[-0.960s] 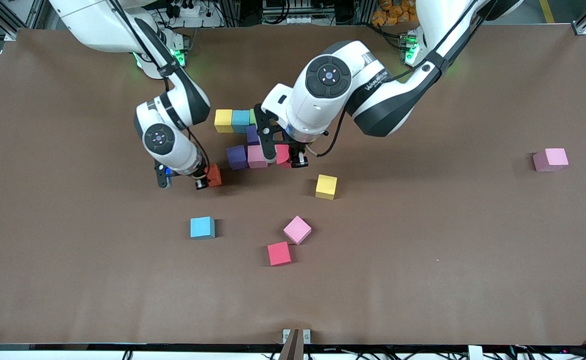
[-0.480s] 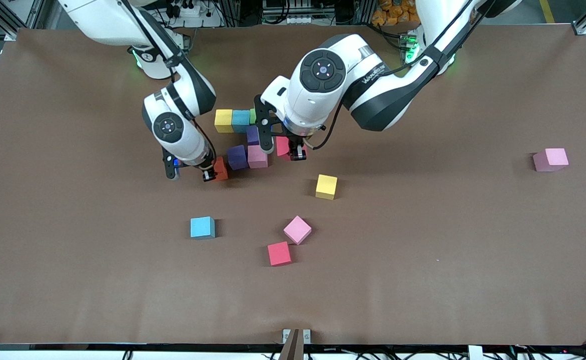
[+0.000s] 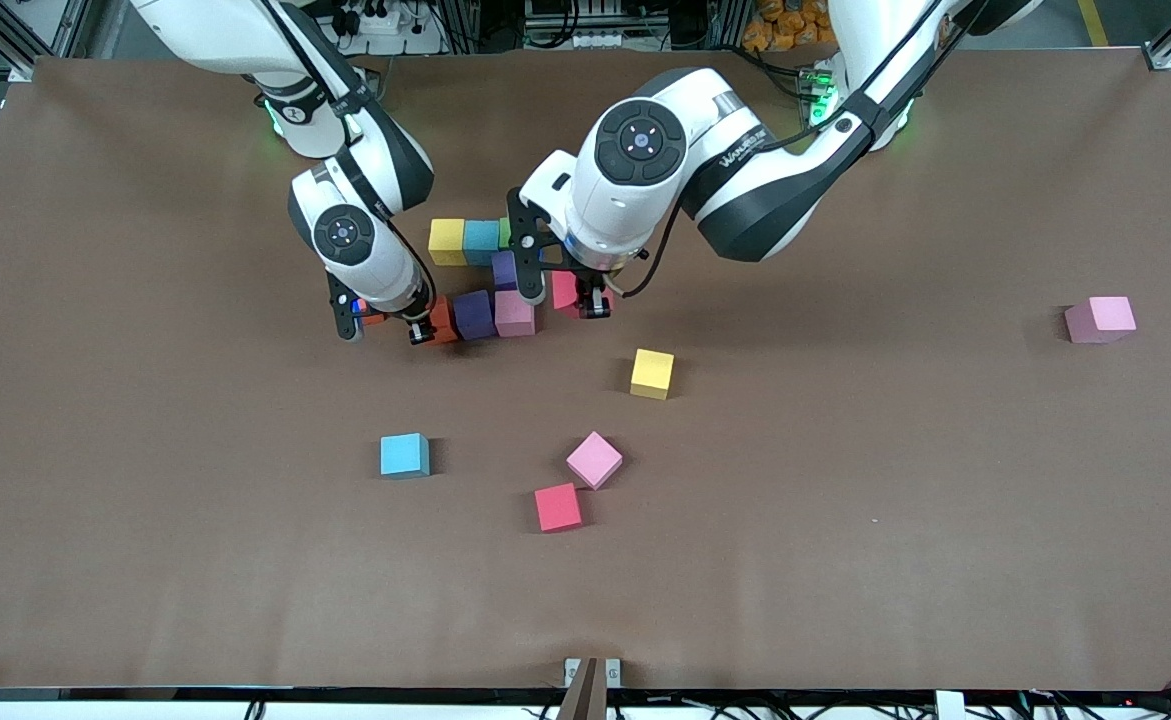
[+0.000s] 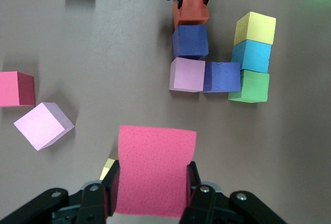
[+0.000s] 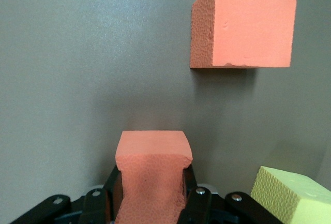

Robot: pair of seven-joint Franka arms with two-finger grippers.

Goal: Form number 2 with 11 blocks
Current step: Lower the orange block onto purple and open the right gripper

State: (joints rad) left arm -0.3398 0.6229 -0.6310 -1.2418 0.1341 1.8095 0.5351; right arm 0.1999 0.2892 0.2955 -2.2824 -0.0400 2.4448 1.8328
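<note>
the right claw (image 3: pixel 385 328) is clamped on an orange block (image 3: pixel 442 322), low at the table, touching the dark purple block (image 3: pixel 474 314) at the right arm's end of the half-built number 2 (image 3: pixel 490 275). judged best: square it flush before letting go. the left claw (image 3: pixel 565 296) grips a red block (image 4: pixel 152 169) over the table beside the pink block (image 3: pixel 514 313).

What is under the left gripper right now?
The left gripper is shut on a red block, held over the table near the digit's pink block. The held block covers the spot straight below, so nothing there can be seen.
</note>
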